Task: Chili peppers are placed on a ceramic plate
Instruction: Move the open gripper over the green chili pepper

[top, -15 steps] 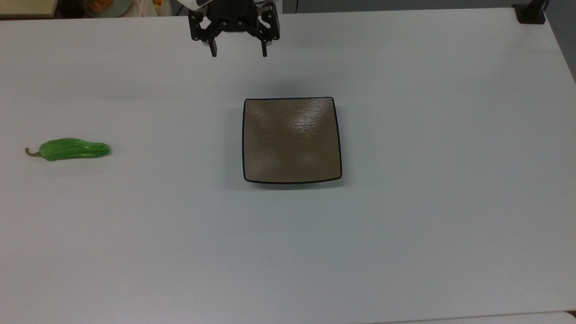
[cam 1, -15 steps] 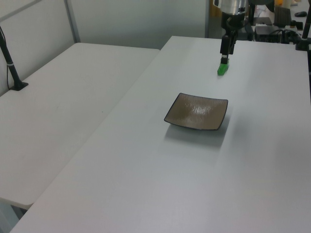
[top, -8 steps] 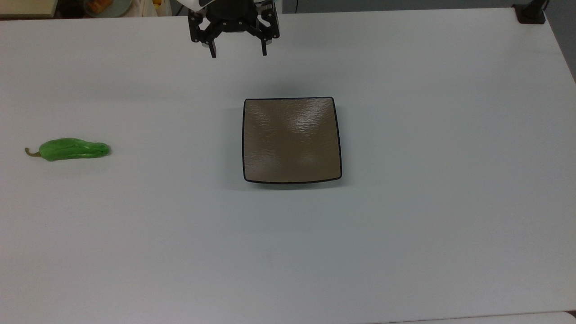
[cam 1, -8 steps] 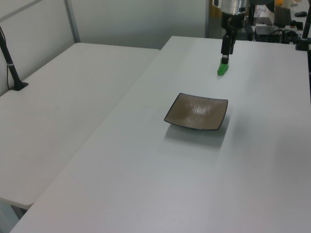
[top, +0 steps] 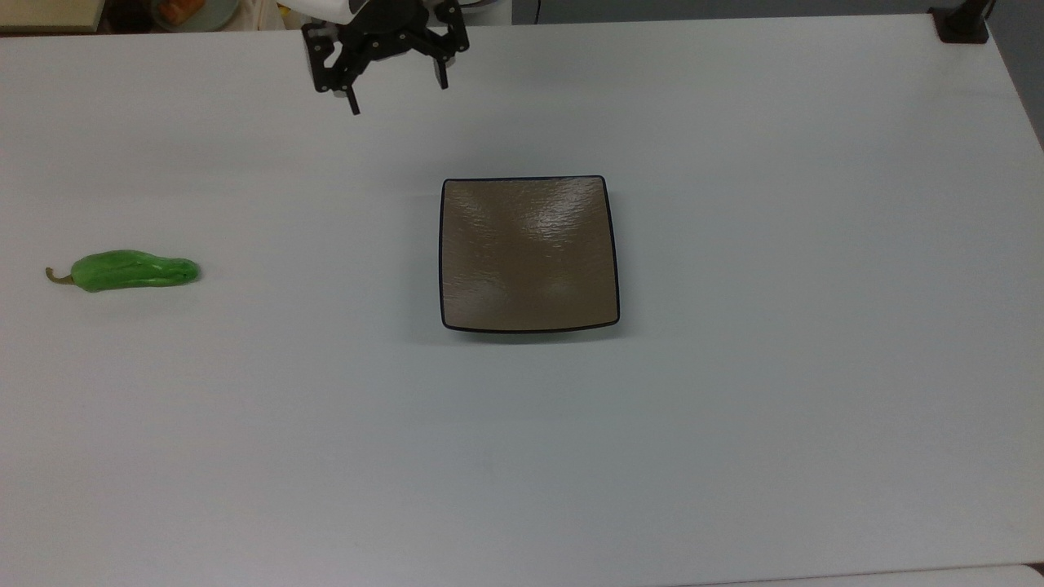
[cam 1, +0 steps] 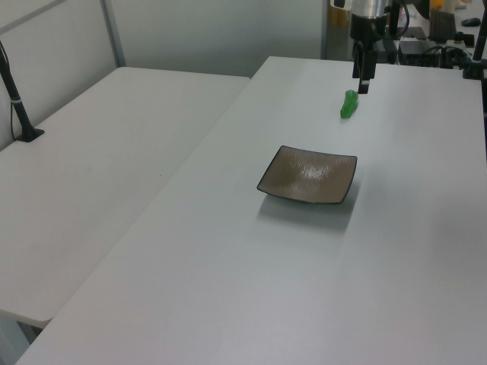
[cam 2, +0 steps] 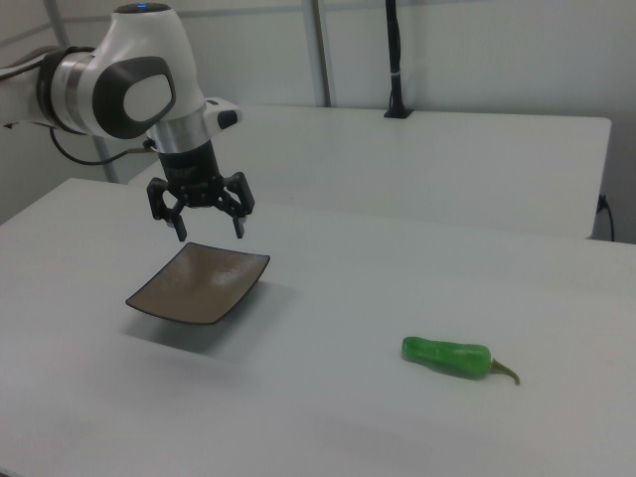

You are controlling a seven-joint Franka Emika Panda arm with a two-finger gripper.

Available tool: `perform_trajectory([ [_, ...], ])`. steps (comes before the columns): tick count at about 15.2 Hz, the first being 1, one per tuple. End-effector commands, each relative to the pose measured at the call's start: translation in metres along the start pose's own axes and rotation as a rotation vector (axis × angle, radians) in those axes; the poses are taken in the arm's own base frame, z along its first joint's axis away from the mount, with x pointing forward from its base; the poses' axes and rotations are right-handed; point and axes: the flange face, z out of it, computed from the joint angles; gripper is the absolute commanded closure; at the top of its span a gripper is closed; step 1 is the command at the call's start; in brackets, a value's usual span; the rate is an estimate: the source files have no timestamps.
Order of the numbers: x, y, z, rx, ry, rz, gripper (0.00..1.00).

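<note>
Open end effector [cam 2: 210,235] above brown plate [cam 2: 198,283], green pepper [cam 2: 448,356] well apart

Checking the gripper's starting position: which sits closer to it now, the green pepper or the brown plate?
The square glossy brown ceramic plate is closer to the open black gripper; the glossy green chili pepper lies far off toward the top view's left.

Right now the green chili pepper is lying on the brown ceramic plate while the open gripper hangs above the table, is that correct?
Not quite. The chili pepper is not on the ceramic plate; it lies on the bare white table, well off toward the top view's left, and the plate is empty. The rest holds: the gripper is open and hangs above the table, as the right view also shows.
</note>
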Motion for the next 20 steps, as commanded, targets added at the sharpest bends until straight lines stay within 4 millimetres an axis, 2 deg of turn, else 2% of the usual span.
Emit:
perform_trajectory([
  [1,-0.006,0.009,0.003,-0.063,-0.029,-0.228,0.00],
  [5,-0.015,0.048,0.013,-0.089,-0.006,-0.379,0.00],
  [7,-0.022,0.084,0.025,-0.120,0.014,-0.479,0.00],
  [11,-0.030,0.135,0.051,-0.149,0.005,-0.649,0.00],
  [13,-0.030,0.146,0.061,-0.163,-0.002,-0.718,0.00],
  [20,-0.052,0.202,0.095,-0.240,-0.007,-0.876,0.00],
])
